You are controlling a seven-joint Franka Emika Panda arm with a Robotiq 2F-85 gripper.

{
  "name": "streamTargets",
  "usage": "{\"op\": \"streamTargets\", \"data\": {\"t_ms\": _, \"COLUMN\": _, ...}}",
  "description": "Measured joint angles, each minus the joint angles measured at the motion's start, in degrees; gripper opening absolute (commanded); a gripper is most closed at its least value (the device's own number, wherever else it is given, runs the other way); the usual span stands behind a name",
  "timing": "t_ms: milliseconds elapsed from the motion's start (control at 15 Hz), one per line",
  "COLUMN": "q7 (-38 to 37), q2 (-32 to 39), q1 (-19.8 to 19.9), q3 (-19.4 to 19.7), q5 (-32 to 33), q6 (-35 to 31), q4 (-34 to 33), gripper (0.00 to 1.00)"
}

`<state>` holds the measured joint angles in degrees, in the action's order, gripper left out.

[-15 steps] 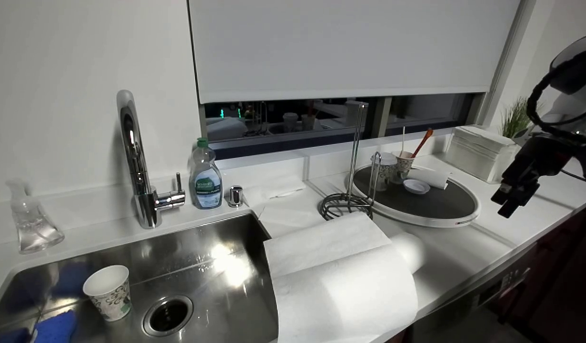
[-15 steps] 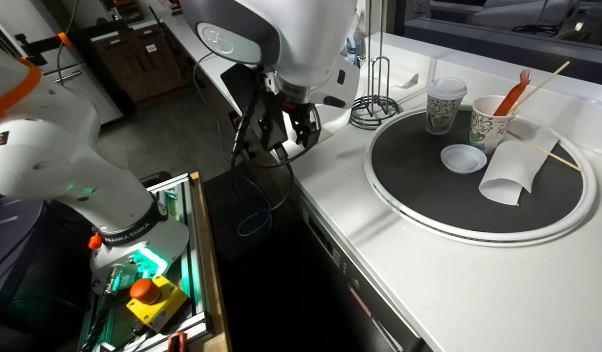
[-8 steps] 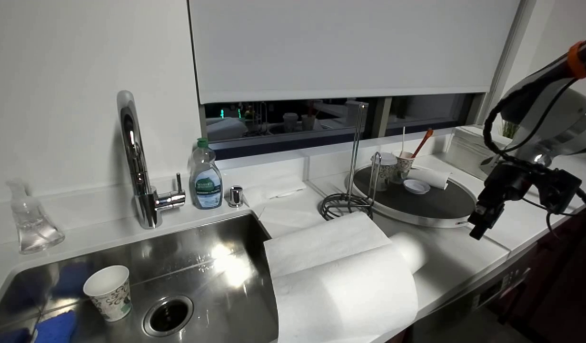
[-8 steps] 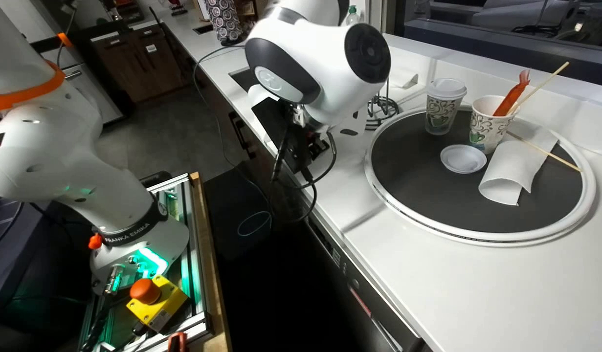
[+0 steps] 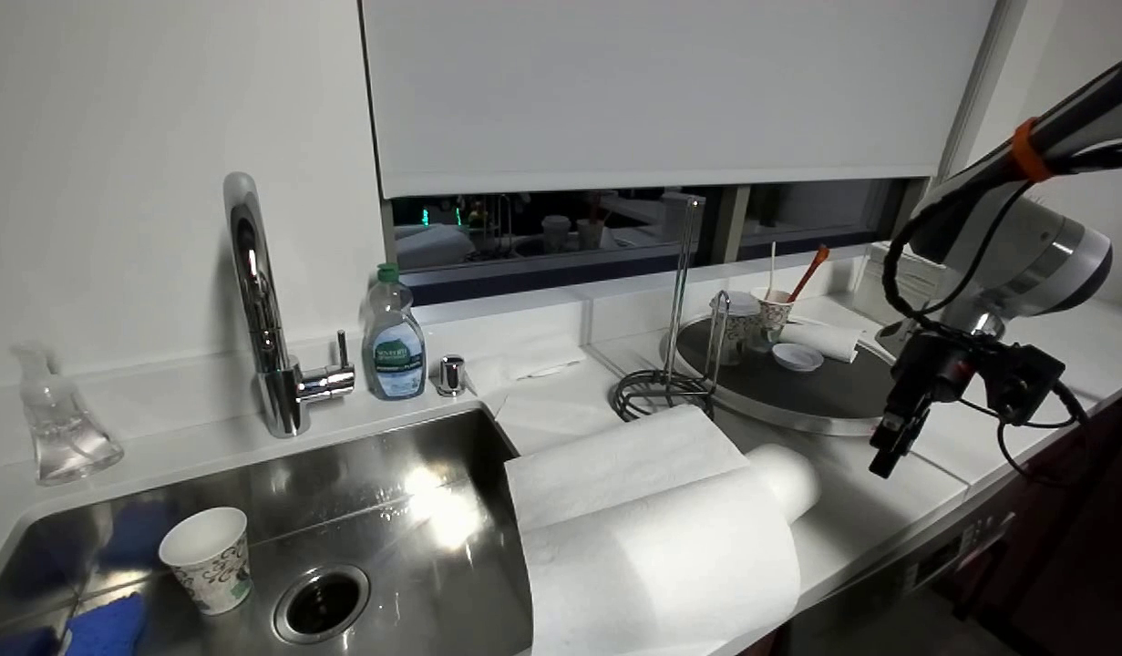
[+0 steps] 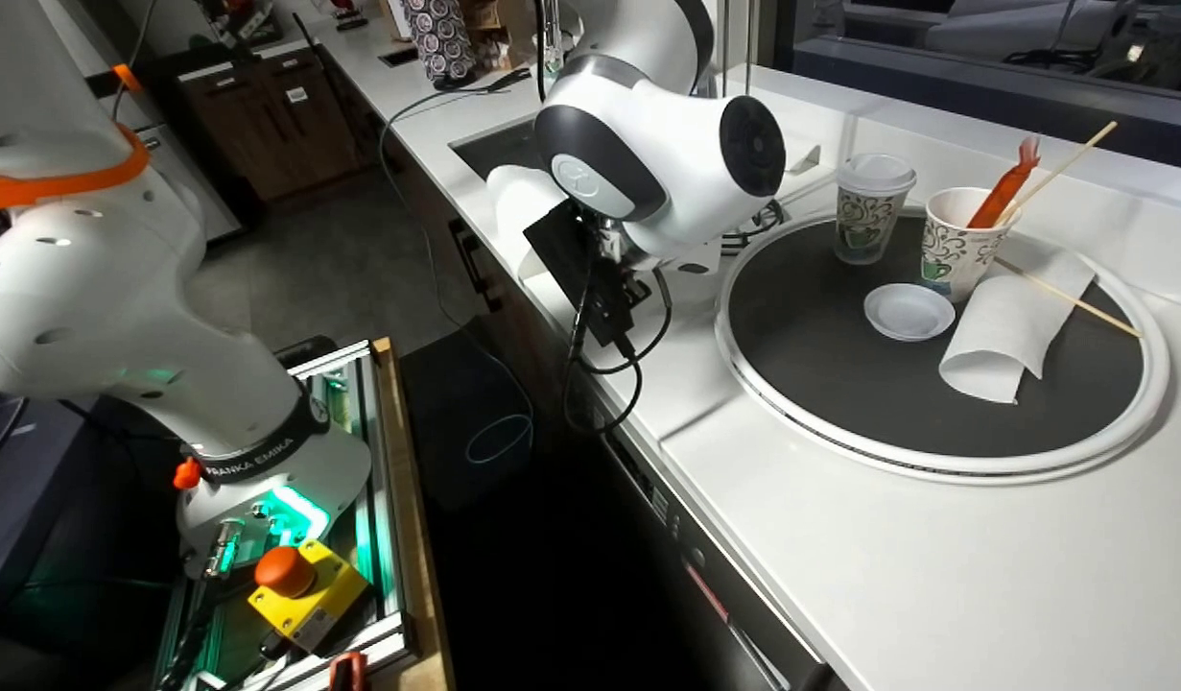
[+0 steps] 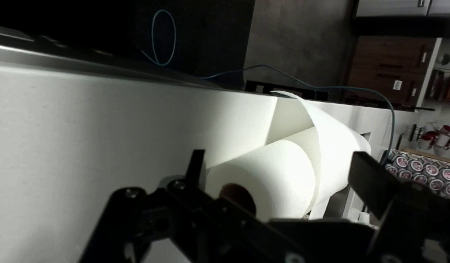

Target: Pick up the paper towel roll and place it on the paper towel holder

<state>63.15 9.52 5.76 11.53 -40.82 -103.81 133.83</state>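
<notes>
The paper towel roll [image 5: 670, 565] lies on its side on the counter beside the sink, with a loose sheet draped toward the sink. It also shows partly behind the arm in an exterior view [image 6: 525, 197]. The paper towel holder [image 5: 682, 282] stands upright and bare behind the roll. In an exterior view the arm hides part of its base [image 6: 758, 226]. My gripper [image 5: 889, 453] is open and empty, above the counter and apart from the roll's end. In the wrist view, the fingers [image 7: 279, 159] are wide apart, with the roll's tube end [image 7: 239, 197] showing between them.
The steel sink [image 5: 396, 547] holds a paper cup [image 5: 210, 565] and a blue sponge [image 5: 107, 627]. A tap [image 5: 260, 310] and soap bottle [image 5: 396, 346] stand behind it. A round dark tray [image 6: 839, 384] with cups lies beside the holder. The counter's front edge [image 6: 724, 537] runs beside the arm.
My gripper has moved toward the roll's tube end and lower over the counter, and the arm has turned. The roll and the holder have not moved.
</notes>
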Motion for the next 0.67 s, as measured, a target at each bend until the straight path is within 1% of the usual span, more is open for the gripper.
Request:
{"op": "streamTargets", "data": {"t_ms": 200, "q7": 2.82, "q2": 0.51, "q1": 1.41, "q3": -1.87, "q5": -1.16, "q6": 3.08, "q4": -0.04, "gripper": 1.0}}
{"op": "streamTargets", "data": {"t_ms": 333, "q7": 4.11, "q2": 1.31, "q1": 2.04, "q3": -2.57, "q5": -3.32, "q6": 3.47, "q4": -0.19, "gripper": 1.0}}
{"op": "streamTargets", "data": {"t_ms": 467, "q7": 4.19, "q2": 1.94, "q1": 2.43, "q3": -2.79, "q5": -7.05, "q6": 2.02, "q4": -0.32, "gripper": 1.0}}
{"op": "streamTargets", "data": {"t_ms": 533, "q7": 3.85, "q2": 2.12, "q1": 2.46, "q3": -2.86, "q5": -8.34, "q6": 0.27, "q4": -0.32, "gripper": 1.0}}
{"op": "streamTargets", "data": {"t_ms": 667, "q7": 3.77, "q2": 2.17, "q1": 2.47, "q3": -2.94, "q5": -8.37, "q6": -0.09, "q4": -0.35, "gripper": 1.0}}
